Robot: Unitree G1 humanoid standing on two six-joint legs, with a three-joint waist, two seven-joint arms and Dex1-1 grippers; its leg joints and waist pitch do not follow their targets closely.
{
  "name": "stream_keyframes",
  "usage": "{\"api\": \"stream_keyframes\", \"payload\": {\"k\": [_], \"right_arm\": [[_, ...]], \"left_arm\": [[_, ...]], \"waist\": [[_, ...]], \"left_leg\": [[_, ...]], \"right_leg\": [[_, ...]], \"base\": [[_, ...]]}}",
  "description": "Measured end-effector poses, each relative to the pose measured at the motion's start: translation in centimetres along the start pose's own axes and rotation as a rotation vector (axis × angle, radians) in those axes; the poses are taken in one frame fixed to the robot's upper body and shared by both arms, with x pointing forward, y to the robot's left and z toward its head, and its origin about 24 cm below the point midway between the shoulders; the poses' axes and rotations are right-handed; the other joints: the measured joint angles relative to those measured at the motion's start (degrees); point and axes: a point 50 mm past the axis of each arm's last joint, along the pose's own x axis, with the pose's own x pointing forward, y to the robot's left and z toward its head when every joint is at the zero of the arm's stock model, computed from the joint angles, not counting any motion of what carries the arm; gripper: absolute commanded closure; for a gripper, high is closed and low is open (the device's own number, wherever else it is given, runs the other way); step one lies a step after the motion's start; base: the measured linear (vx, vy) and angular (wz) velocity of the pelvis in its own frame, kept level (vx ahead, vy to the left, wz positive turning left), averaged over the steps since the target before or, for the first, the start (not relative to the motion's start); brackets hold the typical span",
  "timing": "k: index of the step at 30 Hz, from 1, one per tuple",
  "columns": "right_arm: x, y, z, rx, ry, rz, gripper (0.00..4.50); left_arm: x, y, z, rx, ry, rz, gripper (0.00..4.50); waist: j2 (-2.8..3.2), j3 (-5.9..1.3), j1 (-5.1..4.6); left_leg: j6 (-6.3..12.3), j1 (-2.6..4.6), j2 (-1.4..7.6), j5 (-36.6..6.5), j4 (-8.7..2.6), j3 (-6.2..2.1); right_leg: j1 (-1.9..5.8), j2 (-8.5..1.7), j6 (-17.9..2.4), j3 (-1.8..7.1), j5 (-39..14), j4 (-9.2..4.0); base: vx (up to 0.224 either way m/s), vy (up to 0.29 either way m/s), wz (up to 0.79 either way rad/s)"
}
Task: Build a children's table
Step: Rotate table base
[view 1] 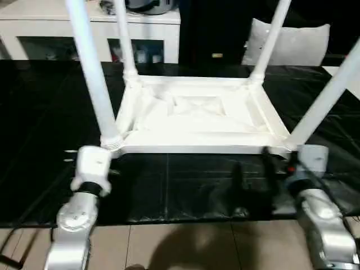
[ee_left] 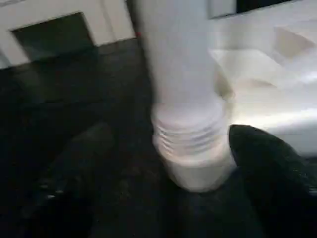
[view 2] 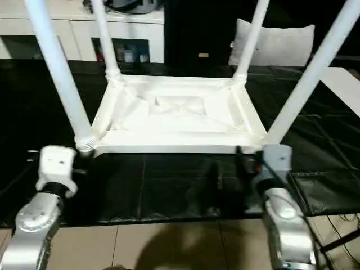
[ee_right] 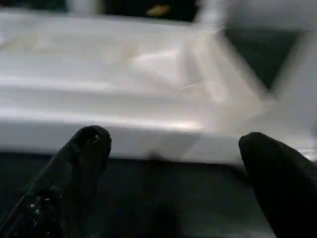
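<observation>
Children's table (view 1: 197,115) — white, upturned, four-legged

You won't find any text, label, brand, number or sign that can be read in these views.
</observation>
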Motion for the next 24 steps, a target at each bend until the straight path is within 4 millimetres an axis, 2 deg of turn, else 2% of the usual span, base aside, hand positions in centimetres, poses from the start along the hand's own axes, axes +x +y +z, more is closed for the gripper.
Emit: {"api": "stream_keyframes", "payload": {"k": [1, 4, 9, 12, 16, 19, 24], "right_arm": [[0.1, 0.4, -0.1, 0.002, 0.012, 0.025, 0.00], [0.7, 1.3, -0.3, 0.017, 0.062, 0.084, 0.00], [1.6, 1.7, -0.8, 0.054, 0.128, 0.109, 0.00], [2.5, 1.7, -1.4, 0.063, 0.188, 0.105, 0.00], [3.4, 1.6, -1.4, 0.064, 0.216, 0.105, 0.00], [4.6, 1.2, -1.2, 0.061, 0.234, 0.102, 0.00], [6.0, -0.2, -1.2, 0.078, 0.239, 0.070, 0.00]], "left_arm": [[0.3, 0.2, 0.4, -0.005, -0.018, 0.002, 0.11], [1.8, 0.5, 1.0, -0.046, -0.043, -0.010, 0.02], [4.2, 0.8, 2.0, -0.095, -0.057, -0.081, 0.01], [5.5, 0.8, 1.9, -0.096, -0.028, -0.184, 0.01], [6.2, 0.3, 1.6, -0.124, 0.000, -0.305, 0.01], [6.3, 0.9, 1.5, -0.123, 0.015, -0.503, 0.01], [4.9, -0.3, 2.0, -0.190, 0.028, -0.867, 0.01]], "waist": [[0.01, 0.00, 0.04], [0.00, 0.00, 0.20], [-0.34, -0.05, 0.31], [-0.40, -0.03, 0.31], [-0.50, -0.02, 0.30], [-0.80, -0.05, 0.42], [-1.15, -0.07, 1.48]], "left_leg": [[0.00, -0.01, -0.02, 0.0, 0.00, 0.00], [0.00, -0.06, -0.05, 0.0, 0.00, 0.00], [0.01, -0.09, -0.06, 0.0, -0.08, -0.01], [0.00, -0.24, -0.06, 0.0, -0.15, 0.01], [0.01, -0.30, -0.06, 0.0, -0.16, 0.06], [0.00, -0.29, -0.06, 0.0, -0.11, 0.10], [0.01, -0.19, -0.14, 0.0, -0.04, 0.40]], "right_leg": [[-0.01, 0.00, 0.0, 0.03, 0.0, -0.01], [-0.03, -0.01, 0.0, 0.10, 0.1, 0.02], [-0.09, -0.01, 0.0, 0.12, 0.3, 0.08], [-0.33, 0.00, 0.0, 0.13, 0.3, 0.15], [-0.40, 0.00, -0.4, 0.15, 0.5, 0.17], [-0.44, -0.04, -0.4, 0.16, 0.6, 0.28], [-0.42, -0.24, -0.5, 0.30, 0.6, 0.37]], "base": [[0.000, 0.000, 0.00], [0.000, 0.000, 0.00], [0.000, 0.000, 0.00], [0.000, 0.000, 0.00], [0.000, 0.000, 0.00], [0.000, 0.000, 0.00], [0.000, 0.000, 0.00]]}}
